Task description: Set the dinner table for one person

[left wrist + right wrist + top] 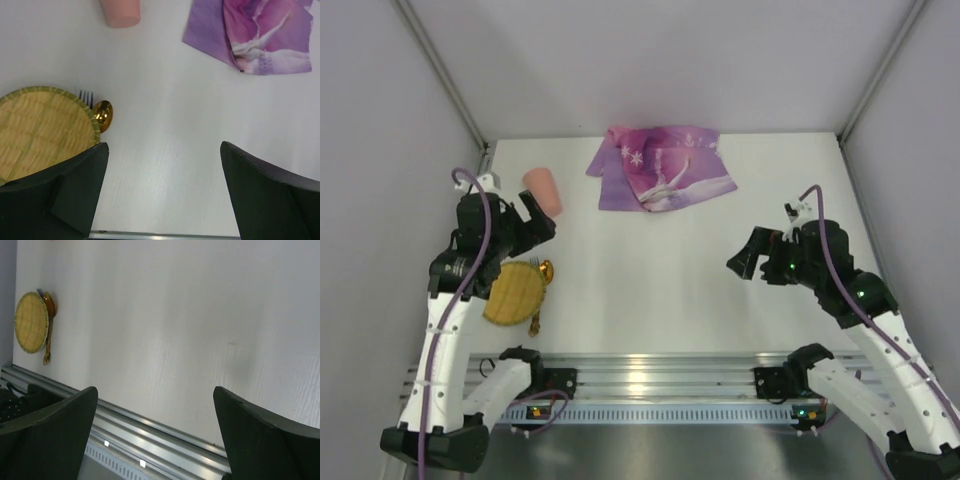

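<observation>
Left wrist, right wrist: left gripper (pixel 163 147), right gripper (pixel 154 391) released, empty; placemat (pixel 255 35) print, perhaps a ballerina.

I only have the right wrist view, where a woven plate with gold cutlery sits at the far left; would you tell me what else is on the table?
Observer: A purple placemat lies crumpled at the far edge of the table, near the middle.
Operator: Thank you. Is there a cup anywhere?
Observer: Yes, a pink cup is at the far left, beyond the woven plate and apart from it.
Operator: And is the left gripper holding anything?
Observer: No, the left gripper is open and empty, above bare table beside the plate.
</observation>
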`<state>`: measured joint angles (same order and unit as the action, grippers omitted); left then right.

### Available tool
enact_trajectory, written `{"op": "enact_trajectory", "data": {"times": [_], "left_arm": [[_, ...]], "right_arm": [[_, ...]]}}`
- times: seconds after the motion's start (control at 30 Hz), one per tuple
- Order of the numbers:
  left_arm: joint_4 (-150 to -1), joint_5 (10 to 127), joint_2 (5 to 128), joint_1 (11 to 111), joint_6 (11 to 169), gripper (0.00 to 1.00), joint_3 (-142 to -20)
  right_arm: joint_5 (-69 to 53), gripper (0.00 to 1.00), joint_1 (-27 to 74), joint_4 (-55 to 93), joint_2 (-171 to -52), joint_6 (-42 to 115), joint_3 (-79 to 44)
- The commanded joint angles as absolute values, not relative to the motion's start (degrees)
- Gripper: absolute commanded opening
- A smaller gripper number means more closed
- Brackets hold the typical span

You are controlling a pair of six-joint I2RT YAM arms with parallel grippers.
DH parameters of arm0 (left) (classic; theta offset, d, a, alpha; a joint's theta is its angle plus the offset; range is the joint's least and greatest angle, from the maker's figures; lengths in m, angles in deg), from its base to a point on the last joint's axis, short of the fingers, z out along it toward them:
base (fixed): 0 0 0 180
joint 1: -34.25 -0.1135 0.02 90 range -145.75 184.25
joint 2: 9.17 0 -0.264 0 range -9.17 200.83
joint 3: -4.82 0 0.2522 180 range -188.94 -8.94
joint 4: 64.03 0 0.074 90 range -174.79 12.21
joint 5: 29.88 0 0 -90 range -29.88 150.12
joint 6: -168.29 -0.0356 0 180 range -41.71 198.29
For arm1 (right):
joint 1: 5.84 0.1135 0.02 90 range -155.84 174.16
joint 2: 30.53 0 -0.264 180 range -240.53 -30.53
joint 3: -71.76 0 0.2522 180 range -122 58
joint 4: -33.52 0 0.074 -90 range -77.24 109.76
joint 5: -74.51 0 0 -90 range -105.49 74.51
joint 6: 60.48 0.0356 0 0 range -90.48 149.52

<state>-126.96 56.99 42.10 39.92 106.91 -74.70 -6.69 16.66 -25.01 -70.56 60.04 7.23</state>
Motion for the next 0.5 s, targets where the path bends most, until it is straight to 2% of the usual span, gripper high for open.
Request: {"op": "enact_trajectory", "data": {"times": [0.0,0.07,0.23,0.47], "left_arm": [[-125.0,71.7,47.0,39.9,106.1,0.98,-73.6],[-116.3,78.0,50.0,40.0,107.8,0.98,-70.8],[-104.7,72.2,61.6,41.5,116.2,0.98,-69.6],[-105.9,61.8,90.7,50.4,116.5,0.98,-87.8]], "right_arm": [[-2.8,1.00,17.1,-23.2,-71.7,60.5,6.7],[-3.8,1.00,17.0,-23.3,-72.4,58.8,5.3],[-9.1,1.00,16.8,-23.7,-77.2,57.3,2.4],[-9.6,1.00,12.5,-22.0,-89.4,54.7,-3.8]]}}
